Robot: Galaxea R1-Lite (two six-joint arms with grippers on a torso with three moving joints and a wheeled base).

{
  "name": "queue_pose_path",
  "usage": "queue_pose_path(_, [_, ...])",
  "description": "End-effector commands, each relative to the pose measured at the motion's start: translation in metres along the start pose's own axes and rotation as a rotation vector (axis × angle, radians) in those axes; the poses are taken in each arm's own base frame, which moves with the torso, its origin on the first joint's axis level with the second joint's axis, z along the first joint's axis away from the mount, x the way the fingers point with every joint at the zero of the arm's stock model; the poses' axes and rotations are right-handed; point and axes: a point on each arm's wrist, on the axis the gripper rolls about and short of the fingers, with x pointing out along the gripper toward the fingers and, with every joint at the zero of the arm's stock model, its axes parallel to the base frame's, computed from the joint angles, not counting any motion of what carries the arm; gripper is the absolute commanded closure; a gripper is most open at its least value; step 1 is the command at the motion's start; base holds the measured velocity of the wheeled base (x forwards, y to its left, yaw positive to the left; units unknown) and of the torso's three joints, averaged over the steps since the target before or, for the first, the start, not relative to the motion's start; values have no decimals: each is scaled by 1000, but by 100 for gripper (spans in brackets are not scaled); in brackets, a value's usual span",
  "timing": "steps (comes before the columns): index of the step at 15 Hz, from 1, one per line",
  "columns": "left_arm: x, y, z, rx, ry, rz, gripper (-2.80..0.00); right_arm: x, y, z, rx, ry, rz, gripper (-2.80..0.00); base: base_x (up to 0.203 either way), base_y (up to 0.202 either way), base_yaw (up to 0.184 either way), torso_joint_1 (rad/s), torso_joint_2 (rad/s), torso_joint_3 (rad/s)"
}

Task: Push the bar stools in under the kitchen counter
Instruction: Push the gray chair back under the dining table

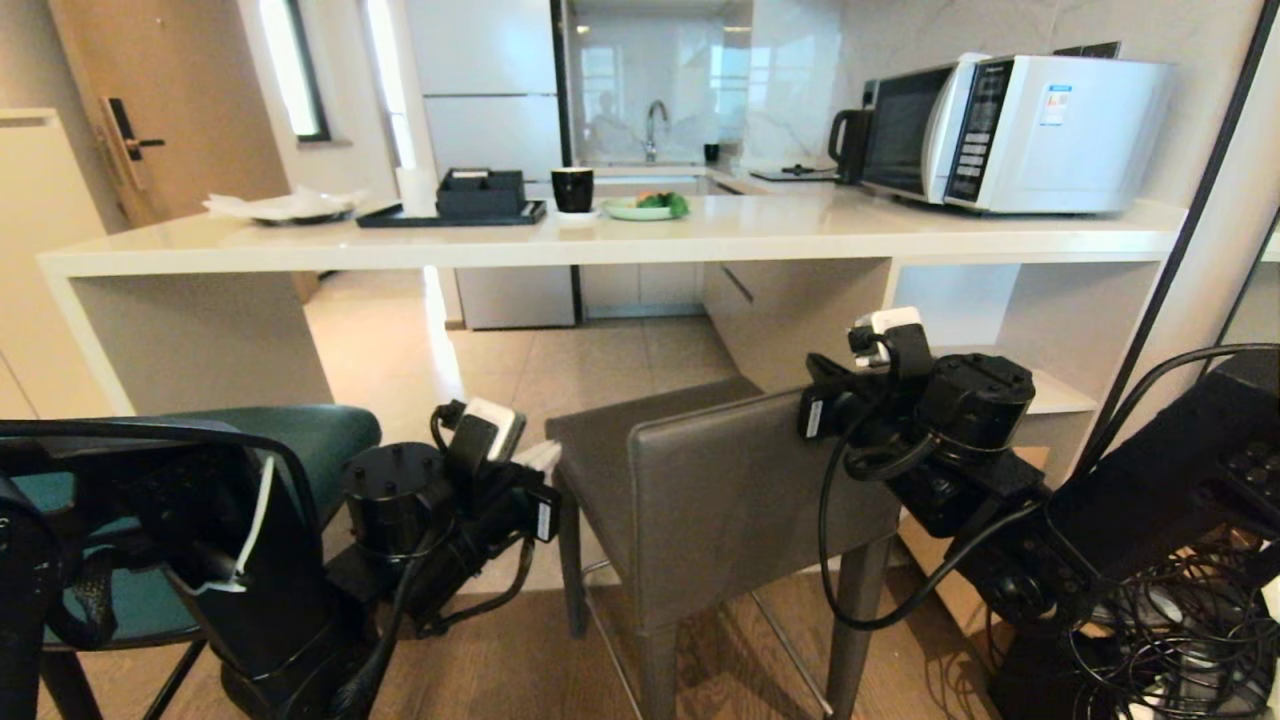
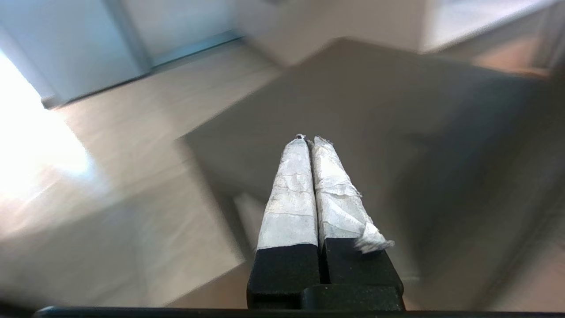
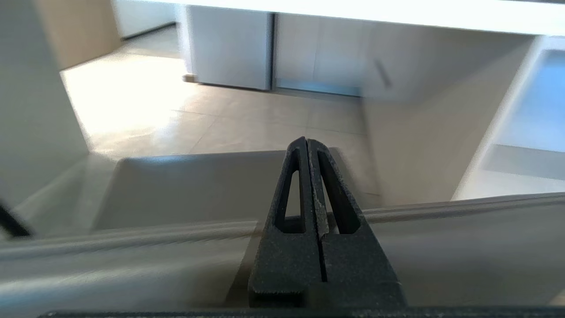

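Left gripper (image 2: 307, 140): the taped fingers (image 2: 289, 194) are pressed together with nothing between them; the tips are seen just above the near-left corner of the grey stool's seat.
Left arm: it is reached forward at seat height, between the teal stool (image 1: 300, 435) and the grey stool (image 1: 700, 490), with its wrist just beside the grey stool's left edge.
Right gripper (image 3: 307, 142): the black fingers (image 3: 335, 198) are closed tight and empty, laid over the top edge of the grey stool's backrest and pointed toward the kitchen counter (image 1: 620, 240).
Right arm: it is brought in from the right of the grey stool, its wrist set at the backrest's upper right corner.
Grey stool: it is stood in front of the kitchen counter with the backrest toward the robot; only the far part of its seat is under the slab's edge.
Teal stool: it is placed left of the grey stool, partly hidden by the left arm, and not tucked under the counter.
On the counter: a microwave (image 1: 1010, 130) is set above and right of the grey stool, with a black kettle (image 1: 850, 140) beside it; a black mug (image 1: 572, 188), a green plate (image 1: 645, 207) and a dark tray (image 1: 450, 212) are lined up further left.
Under the counter: open shelves (image 1: 1040, 330) are seen right of the grey stool; tiled floor is shown beyond the grey stool.
Right of the grey stool: loose black cables (image 1: 1160, 630) are bunched by the right arm.
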Motion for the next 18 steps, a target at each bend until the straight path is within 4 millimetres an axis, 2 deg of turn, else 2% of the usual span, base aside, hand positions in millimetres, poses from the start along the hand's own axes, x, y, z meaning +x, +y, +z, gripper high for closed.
queue_pose_path(1, [-9,0,10,-3,-26,28,0,-3,-21,27,10,-69,-62,0,0,0,0,0,0,0])
queue_pose_path(4, [-28,2,19,-8,-23,73,0,-13,-58,68,88,-84,-143,0,0,0,0,0,0,0])
queue_pose_path(7, [-33,-13,21,-41,-19,108,0,-14,-113,69,103,-53,-209,0,0,0,0,0,0,0])
queue_pose_path(8, [-35,-21,22,-49,-20,97,0,-11,-123,59,103,-25,-209,0,0,0,0,0,0,0])
queue_pose_path(12, [-42,-62,20,-46,-3,171,0,13,-145,-8,111,110,-232,0,0,0,0,0,0,0])
queue_pose_path(14, [-44,-65,18,-43,11,221,0,29,-150,-36,113,125,-226,0,0,0,0,0,0,0])
queue_pose_path(16, [-49,-64,17,-39,20,223,0,44,-162,-52,110,113,-245,0,0,0,0,0,0,0])
queue_pose_path(18, [-50,-65,14,-33,32,220,0,47,-166,-67,112,136,-246,0,0,0,0,0,0,0])
